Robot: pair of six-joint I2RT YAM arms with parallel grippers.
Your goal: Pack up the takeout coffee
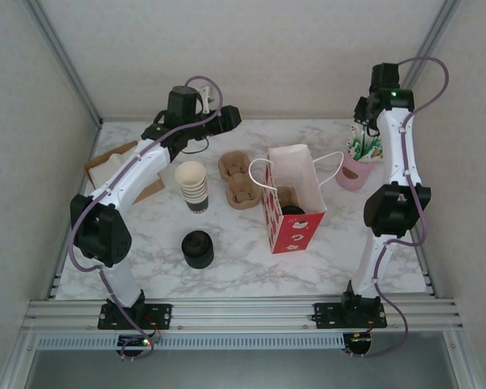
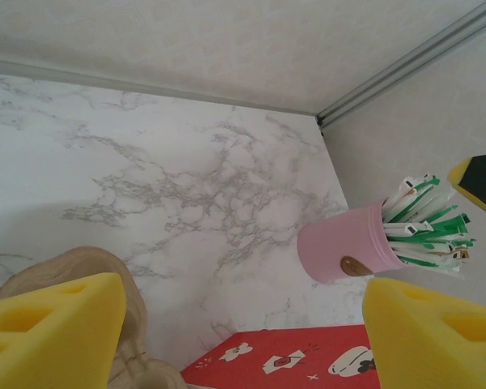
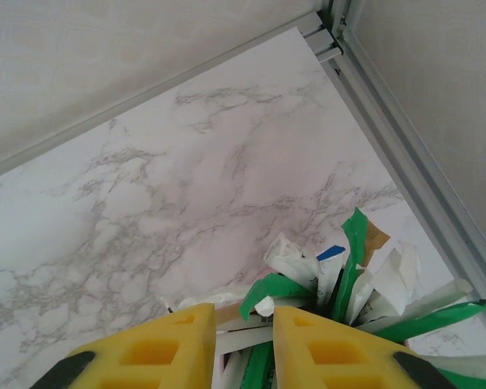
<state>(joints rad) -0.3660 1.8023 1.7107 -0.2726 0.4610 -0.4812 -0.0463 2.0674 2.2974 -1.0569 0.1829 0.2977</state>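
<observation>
Centre of the top view, inside the bag (image 1: 296, 231): takeout coffee (image 1: 291, 203). Left end effector (image 1: 215, 113), upper left, wide open and empty. Right end effector (image 1: 363, 130), upper right, narrowly parted among packets (image 1: 366, 146); cannot tell whether it grips any.

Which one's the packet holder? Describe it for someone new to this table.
On the marble table, find the red-and-white bag standing in the middle. Just right of it, toward the far right corner, stands a pink cup. It's the only pink thing, bristling with green-and-white packets, unlike the plain cream cup stack left of the bag.

Lab test booth: aluminium frame (image 1: 243, 312), blank white walls (image 1: 251, 49), marble-print table (image 1: 243, 271).
</observation>
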